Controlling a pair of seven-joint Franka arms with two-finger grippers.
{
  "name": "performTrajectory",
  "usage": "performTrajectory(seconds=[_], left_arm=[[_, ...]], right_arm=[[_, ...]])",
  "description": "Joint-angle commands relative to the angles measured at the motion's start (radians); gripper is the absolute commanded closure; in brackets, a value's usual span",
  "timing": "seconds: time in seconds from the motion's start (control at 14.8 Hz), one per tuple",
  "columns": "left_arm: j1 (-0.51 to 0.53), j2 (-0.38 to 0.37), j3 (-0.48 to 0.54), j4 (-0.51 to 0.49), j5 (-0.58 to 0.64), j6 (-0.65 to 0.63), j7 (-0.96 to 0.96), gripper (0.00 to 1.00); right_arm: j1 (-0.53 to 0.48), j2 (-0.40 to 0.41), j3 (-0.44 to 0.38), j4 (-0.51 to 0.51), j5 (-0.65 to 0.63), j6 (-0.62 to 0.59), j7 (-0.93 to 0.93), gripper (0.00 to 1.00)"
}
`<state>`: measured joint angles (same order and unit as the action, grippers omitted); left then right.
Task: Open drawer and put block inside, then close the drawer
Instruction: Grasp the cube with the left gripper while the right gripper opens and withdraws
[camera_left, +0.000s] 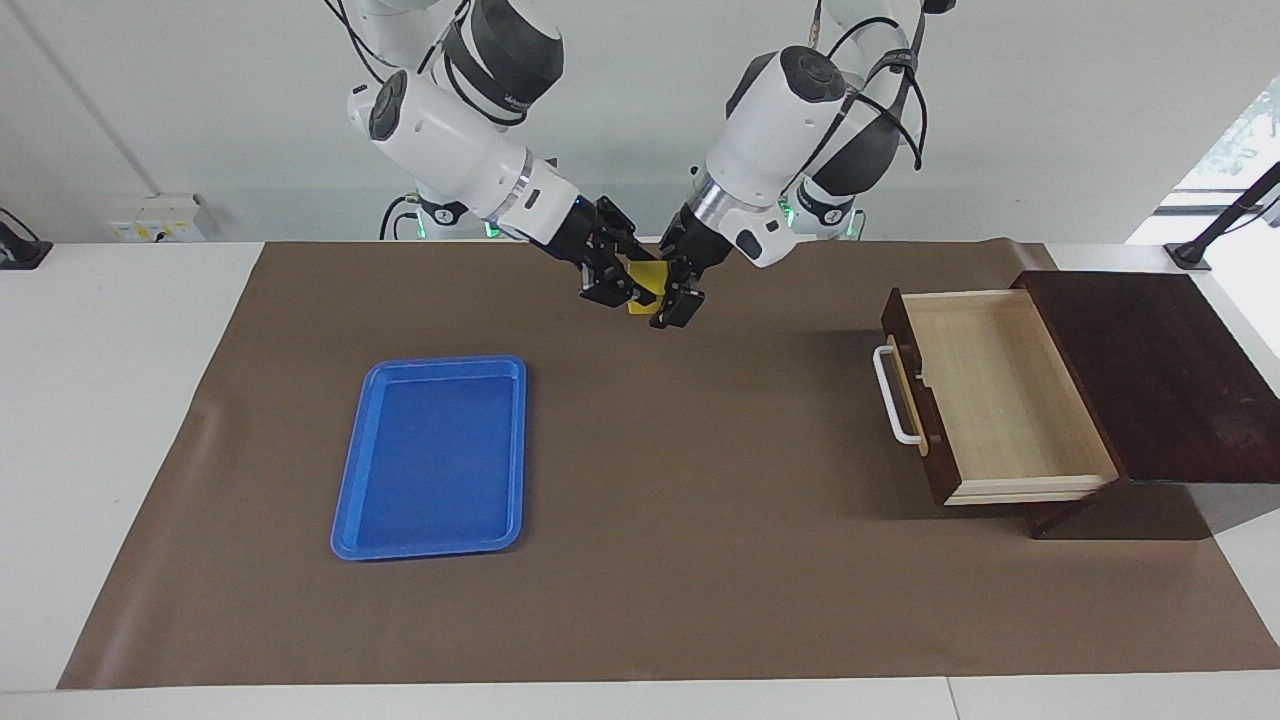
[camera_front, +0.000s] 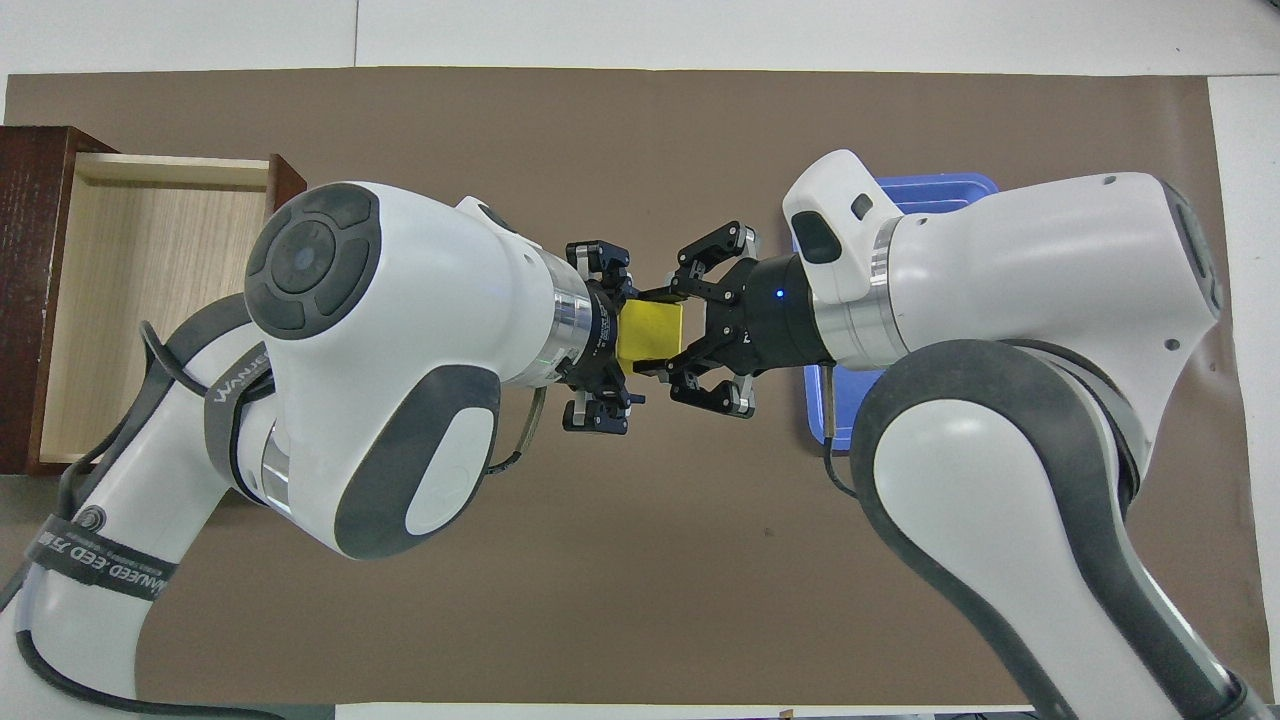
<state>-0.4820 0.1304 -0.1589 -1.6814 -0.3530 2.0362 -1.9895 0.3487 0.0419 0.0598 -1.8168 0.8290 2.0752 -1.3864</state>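
Yellow, cube-shaped and small, the block (camera_left: 646, 286) hangs in mid-air between both arms, over the brown mat near the middle of the tabletop (camera_left: 120, 420). The right gripper (camera_left: 628, 290) is clenched on it; the left gripper (camera_left: 672, 300) has its fingers at the block's other end, though whether they grip it I cannot tell. This looks like a handover.

Done: the dark brown wooden drawer (camera_left: 1000, 390) with the white bar handle stands pulled open, its pale interior bare. Left: passing the block, placing it inside, pushing the drawer shut.

Overhead, the block's top face (camera_front: 650, 333) shows between the two grippers, but the left arm hides the drawer's handle. Only the facing view shows the block's height above the mat and the whole flat blue plastic tray (camera_left: 432, 456).
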Motion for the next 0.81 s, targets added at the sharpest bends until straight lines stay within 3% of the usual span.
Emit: performTrajectory(seconds=[0.0,0.54,0.67,0.74], left_arm=[[0.011,-0.028,0.005,-0.034,-0.058,0.004,-0.003,0.97],[0.031,-0.028,0.007,-0.032,-0.070,0.004,0.001,1.00],[0.031,-0.031,0.007,-0.032,-0.070,0.004,0.001,1.00],[0.031,-0.031,0.009,-0.032,-0.070,0.004,0.003,1.00]], right_arm=[[-0.008,0.006,0.005,0.013,0.025,0.002,-0.023,1.00],[-0.007,0.006,0.005,0.013,0.025,0.002,-0.013,1.00],[-0.008,0.004,0.005,0.013,0.025,-0.004,-0.013,0.00],[-0.008,0.004,0.005,0.013,0.025,-0.007,-0.013,0.00]])
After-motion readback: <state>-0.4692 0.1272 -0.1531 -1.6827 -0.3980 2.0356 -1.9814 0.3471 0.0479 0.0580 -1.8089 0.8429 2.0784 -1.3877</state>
